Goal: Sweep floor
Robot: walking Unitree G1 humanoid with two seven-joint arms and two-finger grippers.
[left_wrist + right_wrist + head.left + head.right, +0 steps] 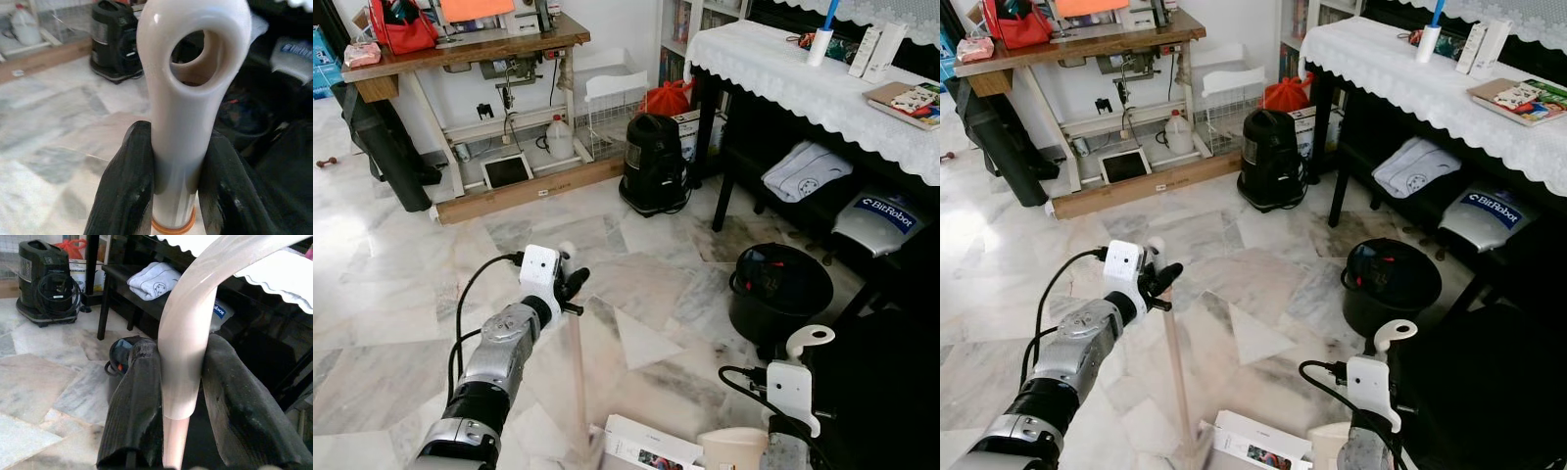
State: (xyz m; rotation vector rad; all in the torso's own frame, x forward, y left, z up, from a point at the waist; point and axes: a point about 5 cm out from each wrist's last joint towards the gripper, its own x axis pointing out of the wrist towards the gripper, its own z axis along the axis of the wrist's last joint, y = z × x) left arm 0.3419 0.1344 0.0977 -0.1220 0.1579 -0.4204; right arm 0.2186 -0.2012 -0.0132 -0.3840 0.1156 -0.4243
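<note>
My left gripper (572,285) is held out over the marble floor (401,294), shut on the top of a broom handle (578,372). The left wrist view shows its black fingers (127,186) clamped on the white handle end (188,98), just below its hanging hole. The pole runs down to the floor at the frame's lower edge; the bristles are hidden. My right gripper (183,347) is shut on the curved, pale handle (188,333) of a dustpan. That handle's tip (809,339) rises at lower right, with the cream pan (734,448) below it.
A white printed box (651,448) lies on the floor between broom and pan. A black bucket (781,289) stands to the right and a black vacuum cleaner (654,162) ahead. A cloth-covered table (783,73) over a black bench is on the right, a sewing table (460,49) at the back left.
</note>
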